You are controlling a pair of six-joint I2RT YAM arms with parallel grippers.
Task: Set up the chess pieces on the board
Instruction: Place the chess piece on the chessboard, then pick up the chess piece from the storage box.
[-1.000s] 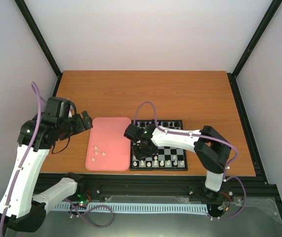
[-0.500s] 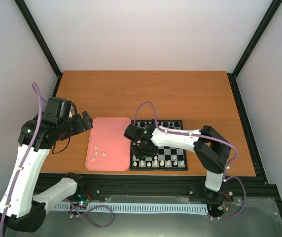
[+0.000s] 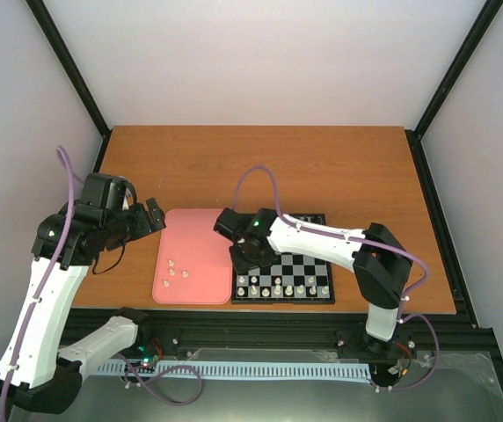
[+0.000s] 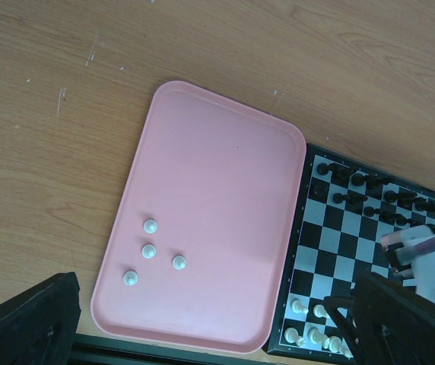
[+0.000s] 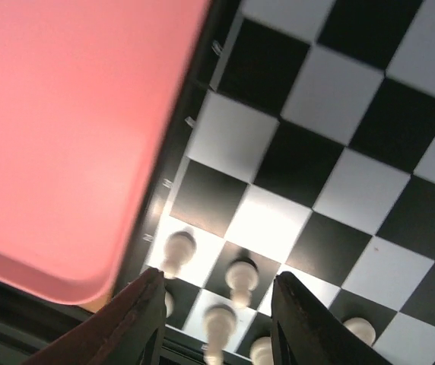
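The chessboard [image 3: 309,262] lies right of a pink tray [image 3: 194,230]. Black pieces [image 3: 288,220] stand along its far rows and cream-white pieces [image 3: 287,288] along its near rows. Several white pieces [image 3: 174,271] stand loose on the tray, also in the left wrist view [image 4: 148,250]. My right gripper [image 3: 246,255] hovers over the board's left edge, open and empty [image 5: 217,304], with white pieces [image 5: 240,275] below it. My left gripper [image 3: 151,215] is open and empty, held high left of the tray [image 4: 214,304].
The pink tray [image 4: 225,175] touches the board's left side [image 4: 347,251]. Bare wooden table [image 3: 260,167] lies beyond both. Black frame posts stand at the table's corners.
My right gripper has moved away from the board's near left corner toward the far left, uncovering white pieces there. The left arm has not moved.
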